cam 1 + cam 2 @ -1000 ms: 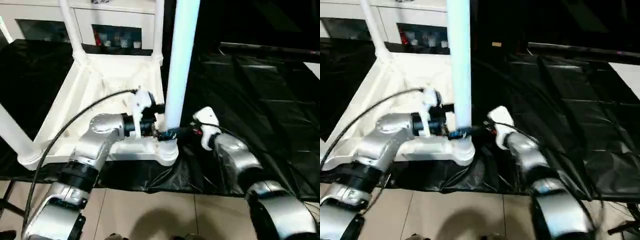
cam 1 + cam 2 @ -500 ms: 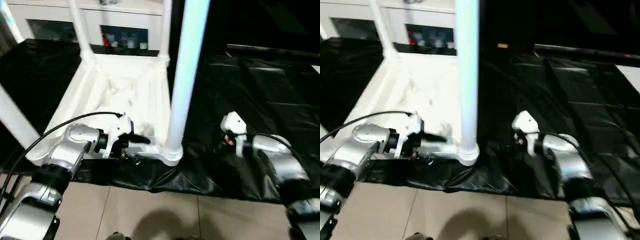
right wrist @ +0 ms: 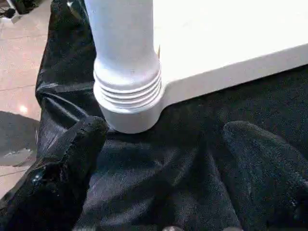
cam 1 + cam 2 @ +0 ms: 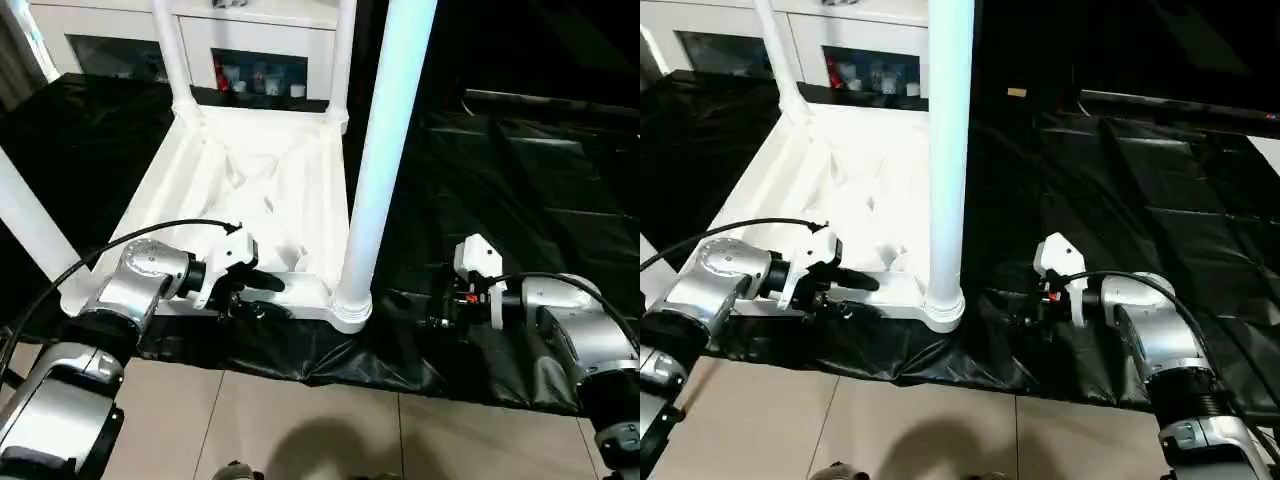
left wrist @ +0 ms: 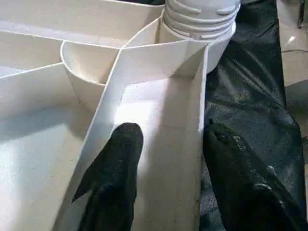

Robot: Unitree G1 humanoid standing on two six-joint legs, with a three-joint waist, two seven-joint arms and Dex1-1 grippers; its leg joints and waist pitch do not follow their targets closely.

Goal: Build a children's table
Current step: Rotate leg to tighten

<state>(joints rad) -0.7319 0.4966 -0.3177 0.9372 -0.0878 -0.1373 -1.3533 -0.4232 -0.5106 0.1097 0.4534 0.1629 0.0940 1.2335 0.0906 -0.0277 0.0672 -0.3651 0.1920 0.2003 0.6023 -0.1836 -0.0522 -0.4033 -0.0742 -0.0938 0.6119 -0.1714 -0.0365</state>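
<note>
Left eye view: table (image 4: 250, 190) inverted on black surface (image 4: 520, 200), legs up. My left fingers (image 5: 115, 163) straddle its near rim wall, apart, not clamped; right fingers (image 3: 72, 159) wide apart beside near leg (image 4: 385, 150). I'd check the leg's seating; open room rightward.

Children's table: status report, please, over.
Left claw straddling tabletop rim. Right claw open, empty, beside near leg. Four legs socketed. Nothing in the way.
</note>
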